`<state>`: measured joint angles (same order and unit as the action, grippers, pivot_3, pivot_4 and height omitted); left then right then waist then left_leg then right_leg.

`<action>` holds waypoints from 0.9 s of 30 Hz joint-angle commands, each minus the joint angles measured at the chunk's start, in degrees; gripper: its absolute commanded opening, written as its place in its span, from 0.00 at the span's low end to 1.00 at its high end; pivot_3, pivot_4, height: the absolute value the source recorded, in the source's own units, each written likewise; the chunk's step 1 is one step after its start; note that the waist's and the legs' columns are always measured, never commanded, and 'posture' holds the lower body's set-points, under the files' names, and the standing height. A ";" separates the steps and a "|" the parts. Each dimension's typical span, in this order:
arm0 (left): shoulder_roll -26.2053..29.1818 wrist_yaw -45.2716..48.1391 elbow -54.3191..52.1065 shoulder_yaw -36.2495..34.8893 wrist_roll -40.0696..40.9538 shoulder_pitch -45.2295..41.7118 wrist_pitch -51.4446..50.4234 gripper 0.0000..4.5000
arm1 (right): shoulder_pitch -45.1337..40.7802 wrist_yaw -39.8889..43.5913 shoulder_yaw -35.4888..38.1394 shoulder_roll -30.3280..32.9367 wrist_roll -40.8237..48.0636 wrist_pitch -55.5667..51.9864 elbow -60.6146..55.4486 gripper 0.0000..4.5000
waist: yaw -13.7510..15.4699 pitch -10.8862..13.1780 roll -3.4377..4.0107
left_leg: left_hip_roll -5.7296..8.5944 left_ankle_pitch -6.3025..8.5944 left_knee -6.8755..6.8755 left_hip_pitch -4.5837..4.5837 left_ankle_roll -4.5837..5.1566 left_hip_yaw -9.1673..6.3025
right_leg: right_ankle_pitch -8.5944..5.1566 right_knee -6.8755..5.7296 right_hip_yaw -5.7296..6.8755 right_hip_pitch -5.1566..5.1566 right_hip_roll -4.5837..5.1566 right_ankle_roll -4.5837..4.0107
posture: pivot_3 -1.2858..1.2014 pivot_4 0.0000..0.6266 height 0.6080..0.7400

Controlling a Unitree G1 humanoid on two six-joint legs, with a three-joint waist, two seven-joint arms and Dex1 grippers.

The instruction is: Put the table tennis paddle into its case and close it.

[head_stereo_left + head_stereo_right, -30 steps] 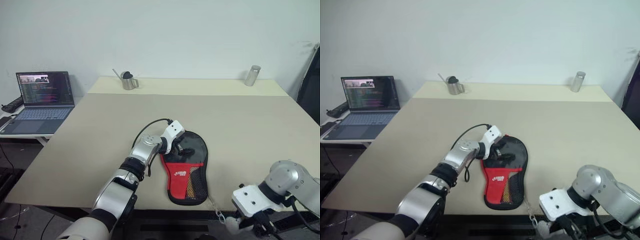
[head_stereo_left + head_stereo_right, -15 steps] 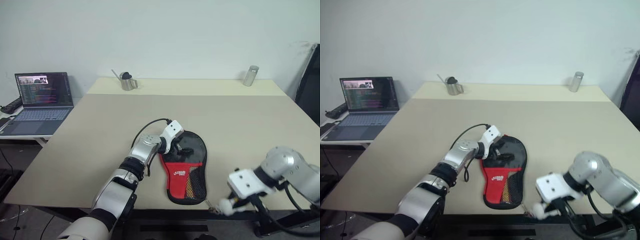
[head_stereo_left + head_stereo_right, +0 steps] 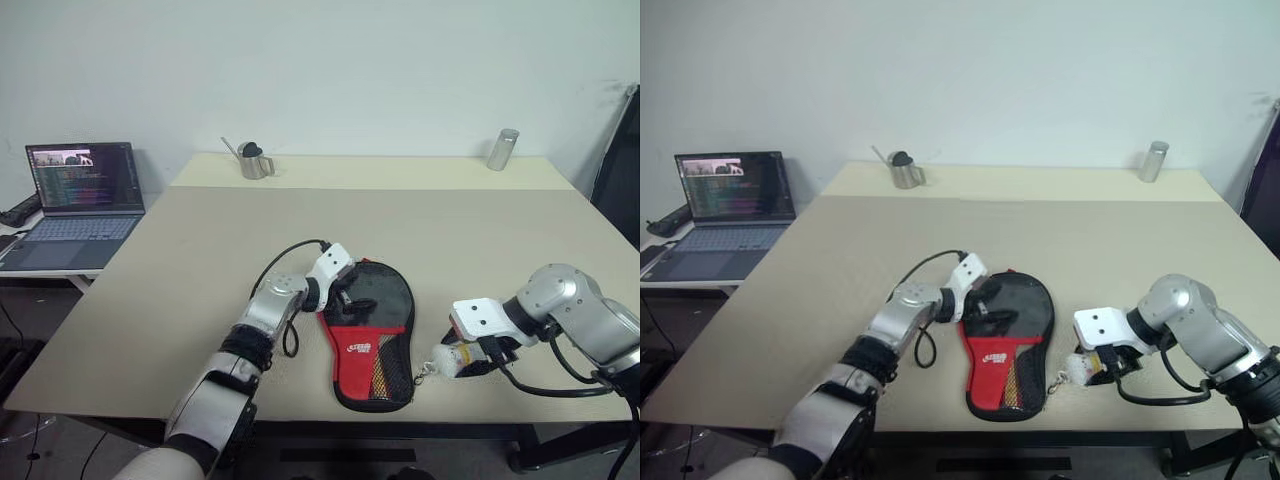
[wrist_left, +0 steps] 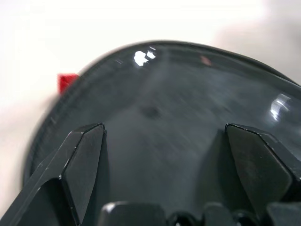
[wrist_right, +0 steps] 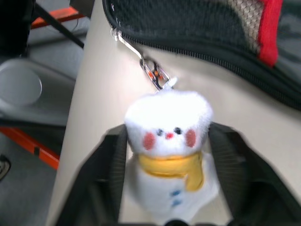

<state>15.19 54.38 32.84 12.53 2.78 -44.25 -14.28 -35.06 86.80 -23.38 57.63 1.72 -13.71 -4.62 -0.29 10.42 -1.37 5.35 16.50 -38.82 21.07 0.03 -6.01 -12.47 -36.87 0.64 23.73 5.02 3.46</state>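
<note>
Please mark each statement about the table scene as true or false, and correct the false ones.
1. The paddle-shaped black and red fabric case lies near the table's front edge. True.
2. A white plush snowman charm with a yellow scarf hangs by a chain clip from the case. True.
3. The left gripper is shut. False: its fingers stand open over the case's black top.
4. The open laptop stands on the beige table. False: it stands on a separate side surface.

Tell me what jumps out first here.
The black-and-red case lying near the table's front edge, with the left gripper at its round end. Beside it, a white snowman charm on the zip chain sits between the right gripper's jaws.
</note>
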 commanded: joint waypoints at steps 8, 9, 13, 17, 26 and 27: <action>20.70 12.11 -29.59 -14.18 15.84 7.22 -12.26 1.00 | -5.50 5.70 8.39 9.04 13.47 2.48 15.88 1.00 | -0.26 0.07 0.10 | -0.03 -0.02 -0.05 0.73 -0.05 -0.03 | 0.01 0.00 0.00 0.69 0.00 -0.10 | 0.52 0.24 1.00; 23.87 14.04 -31.46 -16.11 18.20 8.53 -14.21 1.00 | -6.22 5.70 9.94 9.51 15.33 0.62 17.95 1.00 | -0.29 0.12 0.18 | -0.03 -0.01 -0.02 0.73 -0.05 -0.01 | 0.00 0.02 -0.02 0.71 0.00 -0.13 | 0.52 0.24 1.00; 36.07 21.72 -33.35 -24.70 25.43 14.17 -19.17 1.00 | -5.67 5.70 13.15 15.19 23.25 -4.05 21.92 1.00 | -0.18 0.22 0.33 | -0.06 0.06 0.03 0.77 -0.02 -0.07 | -0.13 0.02 -0.01 0.76 0.02 -0.31 | 0.52 0.24 1.00; 45.30 26.68 -32.56 -31.28 27.17 21.54 -18.25 1.00 | -0.34 5.70 17.91 21.32 28.30 -5.17 20.13 1.00 | -0.02 0.29 0.46 | -0.13 0.14 0.07 0.80 -0.03 -0.10 | -0.22 0.01 0.04 0.78 0.01 -0.40 | 0.52 0.24 1.00; 52.38 27.19 -40.98 -49.47 33.35 34.81 -25.05 1.00 | 10.95 3.81 31.45 26.15 34.53 -12.15 7.69 1.00 | 0.12 0.35 0.62 | -0.18 0.35 0.05 0.78 0.24 -0.03 | -0.26 0.00 0.04 0.73 0.03 -0.36 | 0.52 0.24 1.00; 51.89 26.42 -41.61 -50.02 33.00 36.23 -24.88 1.00 | 11.27 3.21 31.39 25.39 34.81 -12.96 6.16 1.00 | 0.06 0.35 0.64 | -0.21 0.37 0.06 0.72 0.27 -0.02 | -0.27 0.00 0.04 0.67 0.02 -0.36 | 0.52 0.24 1.00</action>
<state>67.16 81.61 -7.43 -35.04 35.47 -9.09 -38.78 -23.68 88.74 6.45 83.42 35.16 -25.13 4.01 -0.23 10.76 -0.72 5.10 16.87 -38.75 21.77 0.30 -6.01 -12.74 -36.87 0.69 24.38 5.04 3.09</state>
